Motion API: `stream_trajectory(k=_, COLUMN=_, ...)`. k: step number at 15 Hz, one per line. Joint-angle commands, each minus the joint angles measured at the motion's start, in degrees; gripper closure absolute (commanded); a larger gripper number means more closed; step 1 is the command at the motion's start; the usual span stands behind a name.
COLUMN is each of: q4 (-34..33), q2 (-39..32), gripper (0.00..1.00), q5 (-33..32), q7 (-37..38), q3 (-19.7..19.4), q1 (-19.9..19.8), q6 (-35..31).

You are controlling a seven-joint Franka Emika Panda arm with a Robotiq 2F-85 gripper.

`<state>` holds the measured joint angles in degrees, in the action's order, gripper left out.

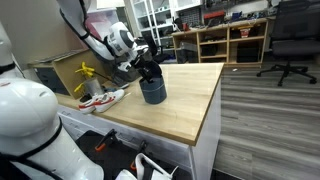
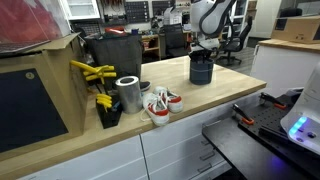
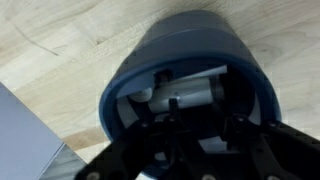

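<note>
A dark blue cup (image 1: 152,92) (image 2: 201,70) stands upright on the wooden table (image 1: 195,105), seen in both exterior views. My gripper (image 1: 150,72) (image 2: 203,52) points straight down over it, its tips at the cup's mouth. In the wrist view the cup (image 3: 190,45) fills the middle of the frame and a white cylindrical thing (image 3: 185,92) lies inside it. My gripper (image 3: 203,118) reaches into the opening with its dark fingers (image 3: 170,118) apart. I see nothing clamped between them, though the picture there is dark.
Beside the cup lie a pair of red and white shoes (image 2: 160,103) (image 1: 103,98), a silver can (image 2: 128,93), yellow-handled tools (image 2: 95,75) and a black box (image 2: 112,50). The table edge (image 1: 212,125) drops to the floor. An office chair (image 1: 290,40) stands beyond.
</note>
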<state>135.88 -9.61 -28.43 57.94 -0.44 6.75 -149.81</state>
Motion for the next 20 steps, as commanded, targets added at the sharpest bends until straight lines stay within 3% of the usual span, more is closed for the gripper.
stream_trajectory(k=1, q4=0.9, q2=-0.8, gripper=0.86, q5=0.2, q7=1.2, q3=-1.4, q1=0.5, q6=1.2)
stream_trajectory(k=3, q4=1.2, q2=-1.4, gripper=0.88, q5=0.5, q7=0.9, q3=-2.0, q1=0.5, q6=1.4)
stream_trajectory(k=5, q4=1.3, q2=-1.9, gripper=0.8, q5=0.7, q7=0.9, q3=-2.6, q1=0.6, q6=1.6)
stream_trajectory(k=6, q4=1.3, q2=-2.0, gripper=0.63, q5=0.9, q7=0.9, q3=-2.8, q1=0.7, q6=1.7)
stream_trajectory(k=14, q4=0.6, q2=-1.9, gripper=0.09, q5=1.2, q7=1.0, q3=-3.4, q1=0.7, q6=2.1)
stream_trajectory(k=15, q4=0.6, q2=-1.9, gripper=0.53, q5=1.4, q7=0.7, q3=-3.3, q1=0.6, q6=1.8)
stream_trajectory(k=17, q4=0.6, q2=-1.9, gripper=0.58, q5=1.6, q7=0.9, q3=-3.3, q1=0.7, q6=2.0)
stream_trajectory(k=20, q4=0.8, q2=-2.4, gripper=0.84, q5=2.0, q7=0.7, q3=-3.3, q1=0.8, q6=2.2)
